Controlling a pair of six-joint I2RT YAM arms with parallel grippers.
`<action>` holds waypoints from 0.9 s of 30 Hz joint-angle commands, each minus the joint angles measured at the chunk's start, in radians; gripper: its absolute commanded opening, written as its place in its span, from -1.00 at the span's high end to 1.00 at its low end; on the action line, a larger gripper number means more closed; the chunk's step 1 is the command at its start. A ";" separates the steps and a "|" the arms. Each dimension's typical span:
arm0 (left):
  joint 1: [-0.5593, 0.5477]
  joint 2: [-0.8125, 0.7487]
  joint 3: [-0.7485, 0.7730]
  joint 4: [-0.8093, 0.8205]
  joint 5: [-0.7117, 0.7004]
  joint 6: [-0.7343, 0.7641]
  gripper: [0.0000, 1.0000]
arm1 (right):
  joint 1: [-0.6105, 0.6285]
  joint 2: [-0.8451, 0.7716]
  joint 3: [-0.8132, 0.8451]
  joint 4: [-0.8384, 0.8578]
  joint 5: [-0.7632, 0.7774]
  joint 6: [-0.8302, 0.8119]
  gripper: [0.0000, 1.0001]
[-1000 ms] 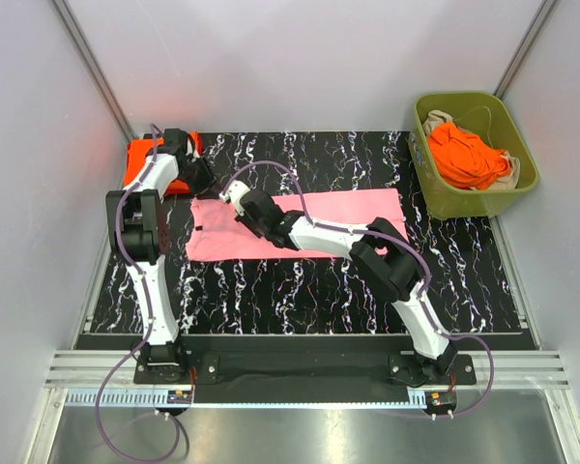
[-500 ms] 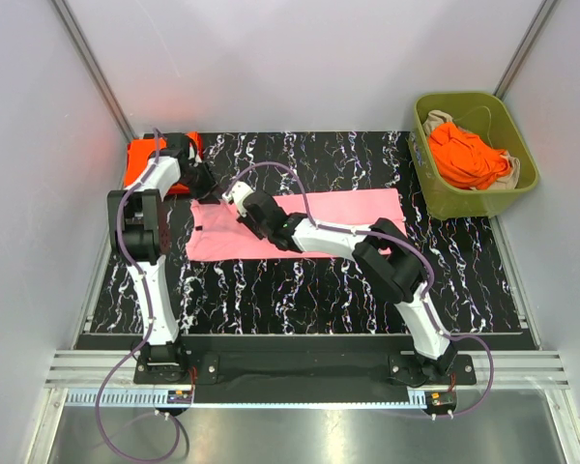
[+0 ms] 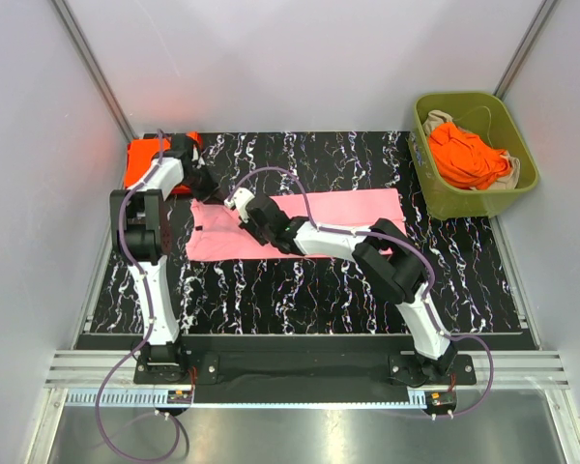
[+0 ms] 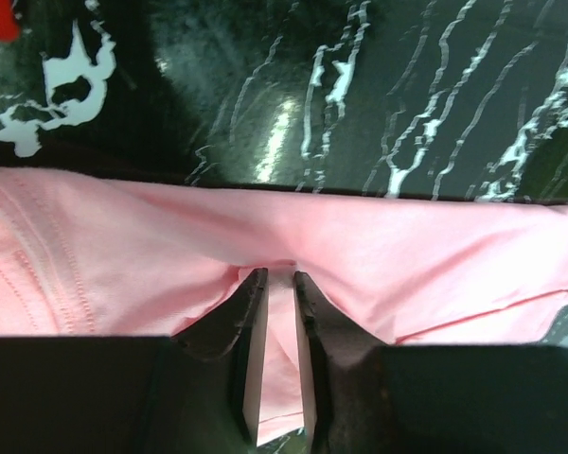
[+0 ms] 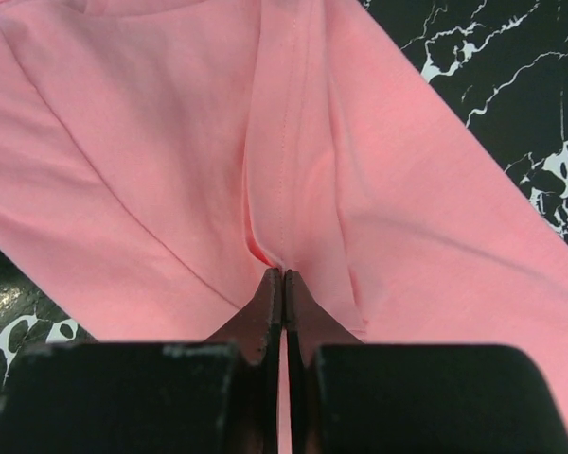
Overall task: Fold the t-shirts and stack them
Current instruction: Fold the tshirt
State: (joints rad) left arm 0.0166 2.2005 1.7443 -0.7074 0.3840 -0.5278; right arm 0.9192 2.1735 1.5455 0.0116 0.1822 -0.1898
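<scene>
A light pink t-shirt point(image 3: 348, 217) lies flat as a long band across the middle of the black marbled table. My left gripper point(image 3: 206, 187) is at its far left edge, shut on a pinch of pink cloth point(image 4: 280, 312). My right gripper point(image 3: 240, 201) reaches across to the left part of the shirt and is shut on a raised fold with a seam point(image 5: 282, 218). A folded orange-red t-shirt point(image 3: 140, 159) lies at the far left corner, behind the left arm. More orange-red shirts point(image 3: 469, 155) sit in the bin.
An olive-green plastic bin point(image 3: 478, 198) stands at the far right, off the mat's corner. White walls close in the table point(image 3: 300, 290) on three sides. The right arm lies low over the pink shirt.
Both grippers have shifted slightly toward the near side with the pink cloth in them; the shirt's far left edge has moved a little with them.
</scene>
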 commanded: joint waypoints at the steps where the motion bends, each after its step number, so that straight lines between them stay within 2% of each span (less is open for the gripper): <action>1: -0.001 -0.054 -0.017 0.008 -0.048 0.020 0.60 | 0.000 -0.066 -0.012 0.030 -0.026 0.009 1.00; 7: -0.001 -0.061 0.006 -0.021 -0.103 0.041 0.61 | 0.000 -0.066 -0.015 0.028 -0.027 0.012 1.00; 10: -0.003 -0.074 0.026 -0.035 -0.126 0.048 0.51 | -0.002 -0.070 -0.018 0.027 -0.020 0.016 0.83; 11: -0.003 -0.081 0.032 -0.040 -0.131 0.051 0.49 | -0.002 -0.079 -0.018 0.024 -0.021 0.016 0.71; 15: -0.010 -0.116 0.067 -0.053 -0.125 0.058 0.43 | 0.000 -0.115 -0.028 0.022 -0.027 0.030 0.44; 17: -0.012 -0.125 0.075 -0.053 -0.099 0.052 0.42 | -0.003 -0.130 -0.031 0.024 -0.029 0.041 0.39; 18: -0.012 -0.128 0.077 -0.052 -0.082 0.048 0.42 | -0.005 -0.132 -0.028 0.027 -0.029 0.046 0.39; 21: -0.043 -0.124 0.080 -0.050 -0.057 0.037 0.42 | -0.014 -0.126 -0.027 0.050 0.014 0.066 0.68; 27: -0.075 -0.075 0.067 -0.040 -0.043 0.026 0.42 | -0.036 -0.077 0.011 0.028 -0.023 0.101 0.67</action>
State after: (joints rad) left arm -0.0418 2.1235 1.7966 -0.7616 0.3058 -0.4927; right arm 0.8978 2.1014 1.5127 0.0223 0.1642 -0.1219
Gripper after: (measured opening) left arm 0.287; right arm 0.167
